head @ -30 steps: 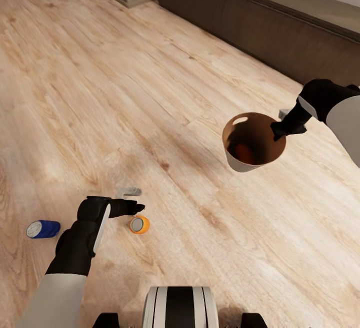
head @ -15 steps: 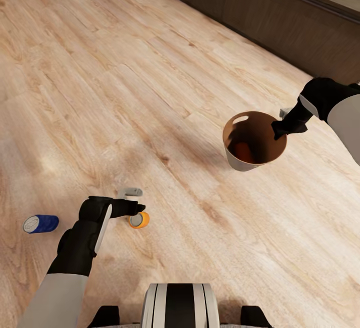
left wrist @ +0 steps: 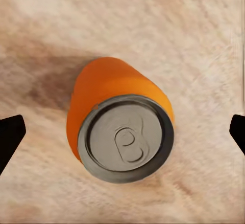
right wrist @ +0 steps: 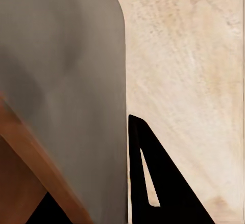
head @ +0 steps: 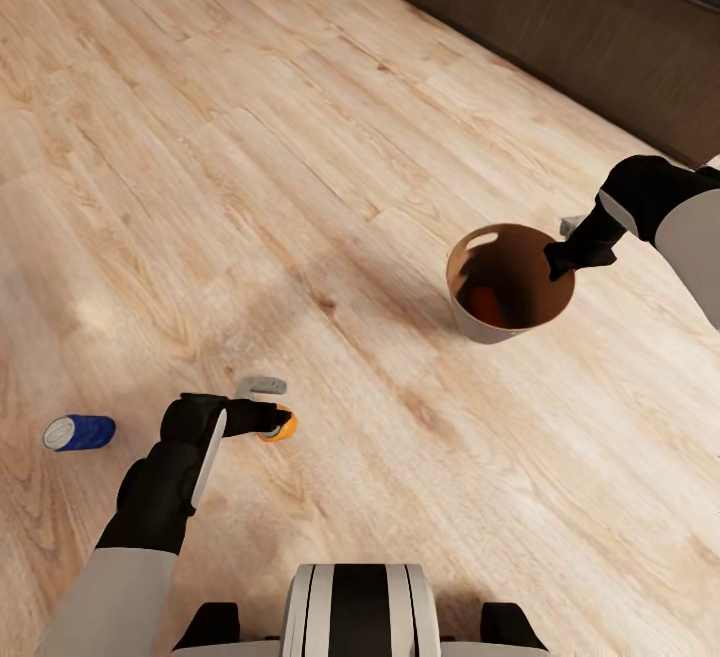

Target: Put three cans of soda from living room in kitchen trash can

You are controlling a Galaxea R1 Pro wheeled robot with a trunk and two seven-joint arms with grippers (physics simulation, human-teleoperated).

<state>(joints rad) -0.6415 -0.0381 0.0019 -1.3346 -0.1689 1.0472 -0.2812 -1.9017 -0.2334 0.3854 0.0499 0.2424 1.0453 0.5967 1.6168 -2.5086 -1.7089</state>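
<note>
An orange soda can (head: 283, 427) stands upright on the wooden floor, its silvery end (left wrist: 125, 139) facing the left wrist camera. My left gripper (head: 268, 404) is open, one finger on either side of this can and clear of it. A blue soda can (head: 78, 432) lies on the floor further left. My right gripper (head: 566, 255) is shut on the rim of the trash can (head: 478, 322), holding it above the floor. Another orange can (head: 488, 305) rests inside it. The bin's grey wall (right wrist: 66, 81) shows beside one black finger (right wrist: 158, 183).
A long dark low cabinet (head: 560, 27) runs along the far right. Pale wood flooring (head: 250, 157) stretches wide between it and the cans. My base (head: 360, 612) sits at the near edge.
The camera has tilted down, shifting the whole picture. My left gripper has closed in over the orange can, which is now partly covered by it. The right arm and bin held still.
</note>
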